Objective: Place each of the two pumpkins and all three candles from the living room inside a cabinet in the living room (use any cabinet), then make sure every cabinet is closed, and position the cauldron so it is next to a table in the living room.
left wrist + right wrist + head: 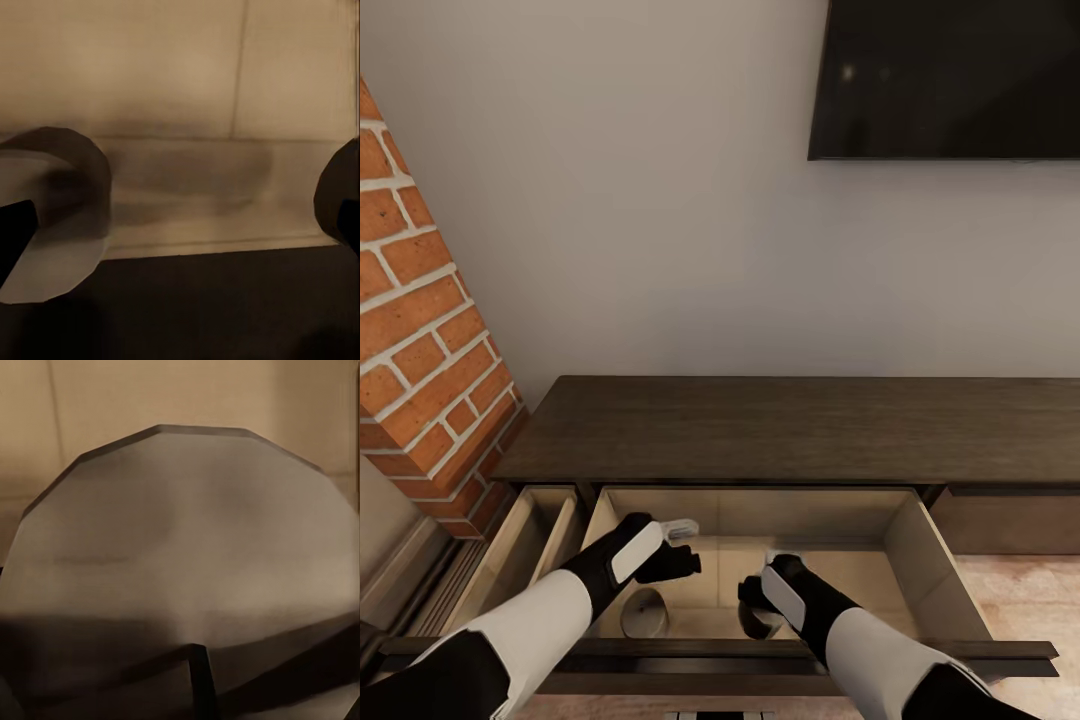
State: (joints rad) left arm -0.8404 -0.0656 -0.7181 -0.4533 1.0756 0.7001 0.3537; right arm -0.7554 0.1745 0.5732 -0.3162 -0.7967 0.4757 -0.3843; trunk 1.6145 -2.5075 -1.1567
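Dark-brown cabinet [780, 425] has its drawer open; a pale candle [644, 612] stands inside. Right claw [758, 605] seemingly grips another candle, lowering it; left claw [685, 545] released. Next: let go, withdraw.

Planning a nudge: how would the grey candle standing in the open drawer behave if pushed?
The candle looks short and wide on a flat end, so it would probably slide, not tip. Knocked over, its round body could roll.
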